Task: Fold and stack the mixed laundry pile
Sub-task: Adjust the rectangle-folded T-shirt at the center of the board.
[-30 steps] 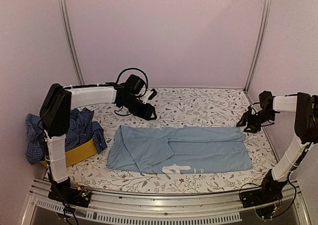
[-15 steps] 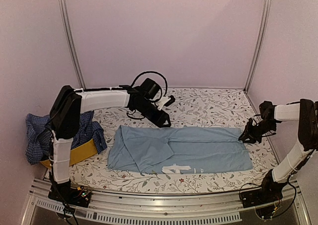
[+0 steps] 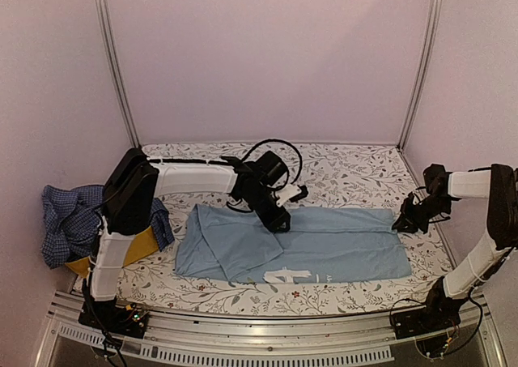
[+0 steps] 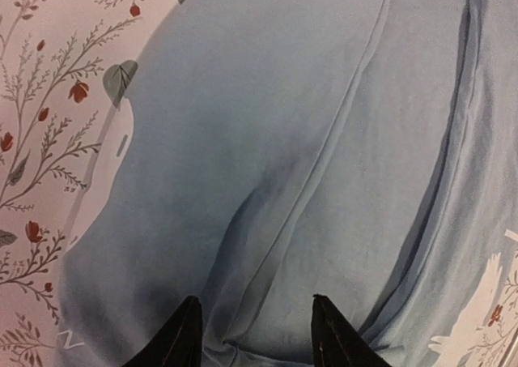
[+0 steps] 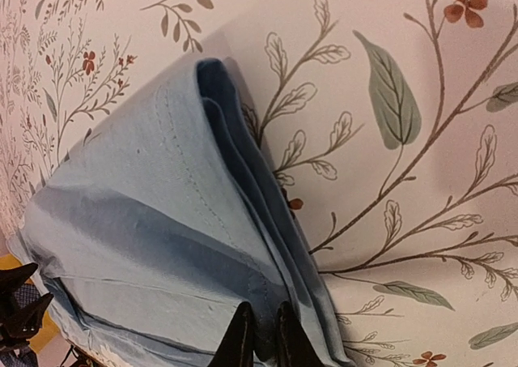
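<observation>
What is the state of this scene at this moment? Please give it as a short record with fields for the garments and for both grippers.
garment in work: light blue T-shirt, lying flat on the table, partly folded
left arm: left gripper open, above the T-shirt near its far edge
right arm: right gripper shut on the T-shirt's layered far right corner
garment waiting: checked shirt, heaped over the yellow basket
surface: floral table cover

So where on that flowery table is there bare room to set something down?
Bare cover lies between the blue T-shirt and the back wall, and along its near edge. The left edge is crowded: checked shirt, yellow basket.
</observation>
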{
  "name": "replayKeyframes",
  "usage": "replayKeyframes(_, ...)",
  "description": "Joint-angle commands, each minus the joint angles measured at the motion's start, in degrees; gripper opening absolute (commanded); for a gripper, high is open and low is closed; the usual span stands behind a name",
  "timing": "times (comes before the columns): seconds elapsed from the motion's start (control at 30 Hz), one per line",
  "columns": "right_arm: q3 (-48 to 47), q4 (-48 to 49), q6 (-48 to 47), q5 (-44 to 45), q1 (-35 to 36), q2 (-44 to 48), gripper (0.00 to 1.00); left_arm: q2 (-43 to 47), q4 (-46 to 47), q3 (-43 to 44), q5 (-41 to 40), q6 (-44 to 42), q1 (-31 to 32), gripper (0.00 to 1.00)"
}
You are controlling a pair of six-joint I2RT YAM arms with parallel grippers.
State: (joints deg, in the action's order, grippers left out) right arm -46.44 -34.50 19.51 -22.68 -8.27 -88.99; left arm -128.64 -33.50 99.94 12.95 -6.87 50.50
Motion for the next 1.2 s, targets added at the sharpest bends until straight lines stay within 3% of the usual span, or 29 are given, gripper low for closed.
replayKeyframes(0.0,-2.11,0.93,-0.15,0.97,-0.16,-0.66,0.10,-1.78,-2.53,1.44,-3.58,-3.60,0.18,0.42)
replayKeyframes(0.2,-3.25,1.02,-0.76,0.79,-0.25,-2.21,0.08,0.78,-2.38,-0.16,-4.57,-5.31,0.22,0.00)
replayKeyframes(0.57,-2.36,0.10,-1.45,1.68,-0.87,-1.45,0.03,10.31,0.70,-10.30,-1.28,-8.41,0.31,0.00)
replayKeyframes(0.63,-1.65,0.15,-1.49,1.24,-0.87,-1.15,0.09,9.36,0.01,-10.16,-0.73,-8.04,0.52,0.06)
replayKeyframes(0.73,-1.66,-1.12,-1.75,1.80,-0.87,-0.67,0.22,9.19,-0.66,-9.99,-0.44,-6.46,0.72,0.31)
replayKeyframes(0.87,-4.65,-3.28,-1.32,5.16,-0.87,4.65,0.48,14.15,1.83,-12.67,1.84,-2.34,-1.54,0.49)
replayKeyframes(1.0,-7.79,-0.79,-3.27,2.14,-0.82,8.60,0.51,18.77,5.72,-16.35,0.62,5.50,-6.04,0.54)
replayKeyframes(1.17,-11.03,1.82,-5.68,-7.78,1.18,4.76,0.52,18.77,4.58,-19.05,-1.72,17.15,-13.16,0.54)
